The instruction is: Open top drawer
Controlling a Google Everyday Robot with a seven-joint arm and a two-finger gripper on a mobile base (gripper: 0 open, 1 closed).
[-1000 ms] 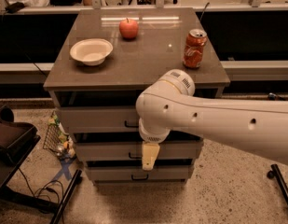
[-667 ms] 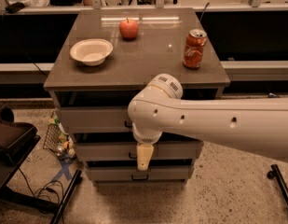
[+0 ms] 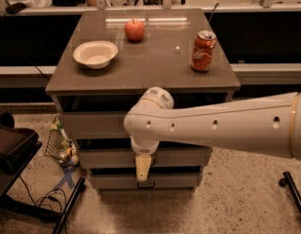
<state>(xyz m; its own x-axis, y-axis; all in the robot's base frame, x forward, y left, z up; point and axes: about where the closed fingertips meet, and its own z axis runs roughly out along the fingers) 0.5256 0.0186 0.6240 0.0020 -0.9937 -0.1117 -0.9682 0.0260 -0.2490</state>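
bowl [image 3: 95, 53]: set left on the worktop [image 3: 155, 69]
apple [image 3: 134, 29]: set far, centre
can [image 3: 203, 51]: set right
top drawer [image 3: 91, 126]: placed directly under the worktop
claw [image 3: 143, 168]: held nearer, below the top drawer, centre

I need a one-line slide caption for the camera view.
Robot gripper hangs before the grey cabinet, below the top drawer; bowl, apple and can on top.

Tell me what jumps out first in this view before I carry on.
The big white arm stretches from the right across the front of the grey cabinet, covering the middle of the top drawer. Its gripper points down in front of the lower drawers. On the cabinet top sit a white bowl at left, a red apple at the back and an orange can at right.
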